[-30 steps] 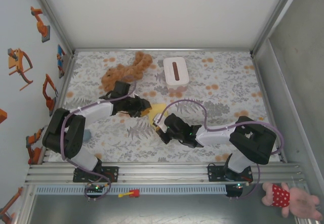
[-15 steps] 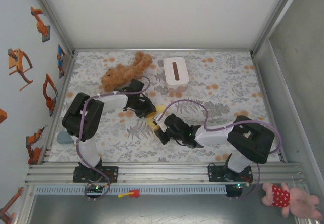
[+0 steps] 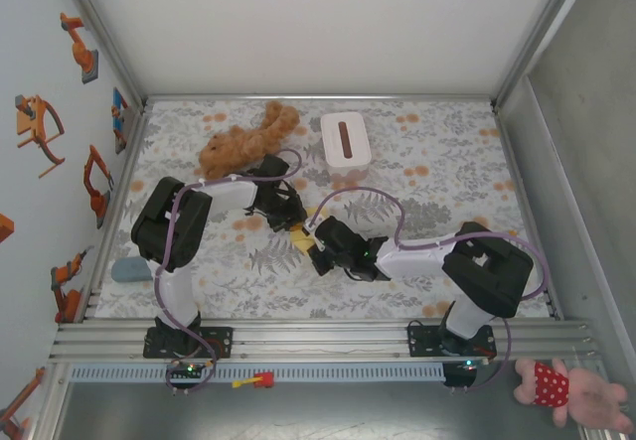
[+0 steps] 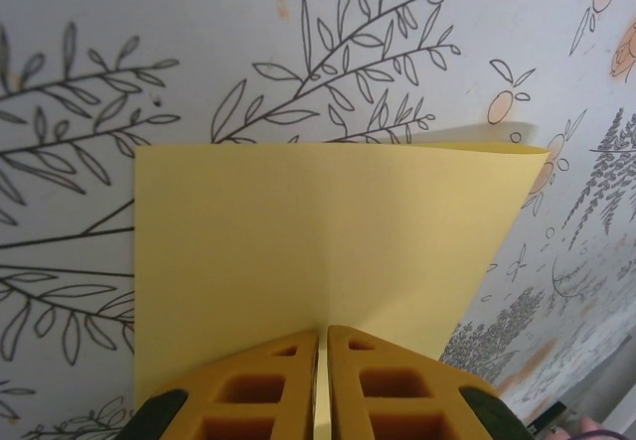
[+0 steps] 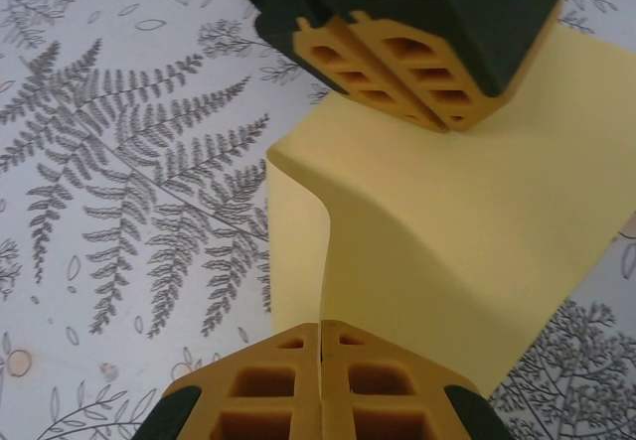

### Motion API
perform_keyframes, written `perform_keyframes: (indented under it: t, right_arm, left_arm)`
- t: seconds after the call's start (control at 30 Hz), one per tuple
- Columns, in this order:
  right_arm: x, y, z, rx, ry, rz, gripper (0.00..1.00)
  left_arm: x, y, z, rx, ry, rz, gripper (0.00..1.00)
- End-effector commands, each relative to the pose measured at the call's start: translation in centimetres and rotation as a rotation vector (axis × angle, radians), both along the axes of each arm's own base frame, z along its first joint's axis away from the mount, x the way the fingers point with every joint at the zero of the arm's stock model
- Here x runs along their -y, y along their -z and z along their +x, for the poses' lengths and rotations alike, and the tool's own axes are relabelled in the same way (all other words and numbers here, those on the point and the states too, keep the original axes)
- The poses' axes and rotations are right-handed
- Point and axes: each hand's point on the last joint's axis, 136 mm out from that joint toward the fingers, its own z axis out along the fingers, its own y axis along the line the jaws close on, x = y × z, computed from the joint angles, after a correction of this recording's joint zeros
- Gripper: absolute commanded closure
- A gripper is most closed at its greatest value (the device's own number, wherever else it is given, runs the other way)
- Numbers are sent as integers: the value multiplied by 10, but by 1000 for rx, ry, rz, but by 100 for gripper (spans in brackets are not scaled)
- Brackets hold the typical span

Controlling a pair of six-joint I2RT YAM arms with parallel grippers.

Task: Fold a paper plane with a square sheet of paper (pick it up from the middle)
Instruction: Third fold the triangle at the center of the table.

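The left gripper (image 4: 321, 339) is down on the face of the folded yellow paper sheet (image 4: 318, 241), fingers pressed together at the bottom centre of the left wrist view. The right gripper (image 5: 320, 333) pinches an edge of the same sheet, which bulges up between the two. In the top view the paper lies mid-frame between the grippers, over the floral table (image 3: 447, 162). The brown plush toy (image 3: 243, 142) and white box (image 3: 345, 139) lie higher up, well apart from it.

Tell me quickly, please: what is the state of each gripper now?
Left gripper: jaws closed, down on the face of the folded yellow paper.
Right gripper: jaws closed, holding the same yellow paper.
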Motion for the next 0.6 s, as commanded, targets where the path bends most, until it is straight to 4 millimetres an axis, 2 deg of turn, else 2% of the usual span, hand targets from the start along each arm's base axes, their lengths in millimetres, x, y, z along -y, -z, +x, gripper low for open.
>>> perform_keyframes:
  t: [0.0, 0.57]
  right_arm:
    - [4, 3, 12, -4, 67, -27, 100]
    - [1, 12, 12, -42, 76, -45, 100]
  left_arm:
    - [-16, 23, -19, -75, 22, 96, 89]
    - [-13, 23, -19, -77, 30, 82, 89]
